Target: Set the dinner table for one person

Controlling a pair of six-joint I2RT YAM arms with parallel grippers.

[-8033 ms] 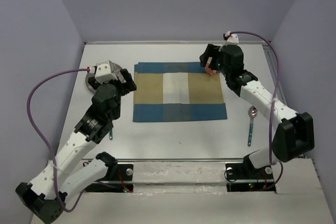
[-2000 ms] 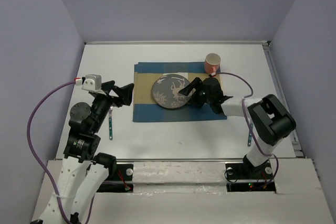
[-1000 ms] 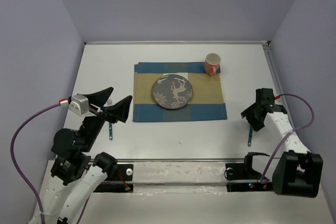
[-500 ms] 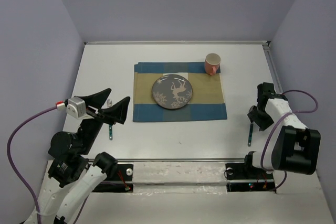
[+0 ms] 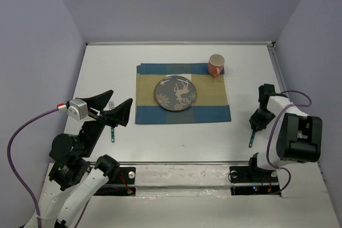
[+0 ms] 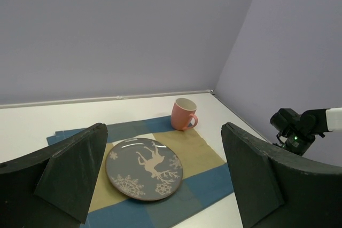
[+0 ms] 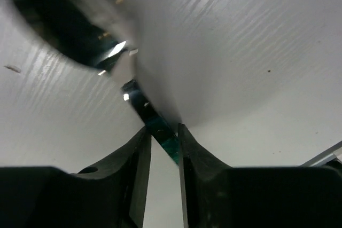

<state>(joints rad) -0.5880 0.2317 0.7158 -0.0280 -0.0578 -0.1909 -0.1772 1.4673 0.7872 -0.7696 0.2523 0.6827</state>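
Note:
The dinner table (image 5: pixel 181 132) is the white tabletop; a checked mat (image 5: pixel 214 111) lies at its middle. On the mat sit a grey plate with a deer (image 5: pixel 175 93) and a pink mug (image 5: pixel 216 65). My right gripper (image 5: pixel 256 123) is low at the right edge, shut on the dark handle of a spoon (image 5: pixel 250 138). In the right wrist view the spoon (image 7: pixel 147 113) runs slantwise between the right gripper (image 7: pixel 163 132) fingers, its bowl ahead at upper left. My left gripper (image 5: pixel 122 96) hangs open over the left side. In its own view the left gripper (image 6: pixel 164 132) frames the plate (image 6: pixel 144 168) and mug (image 6: pixel 183 114).
A fork (image 5: pixel 113 132) lies on the table left of the mat, partly under the left gripper. Purple walls close in the back and both sides. A metal rail (image 5: pixel 181 162) runs along the near edge. The right arm (image 6: pixel 299 126) shows at the right of the left wrist view.
My right gripper has come down onto the spoon and closed its jaws on the handle; the handle's near end has shifted slightly left. The left arm has hardly moved over the last half second.

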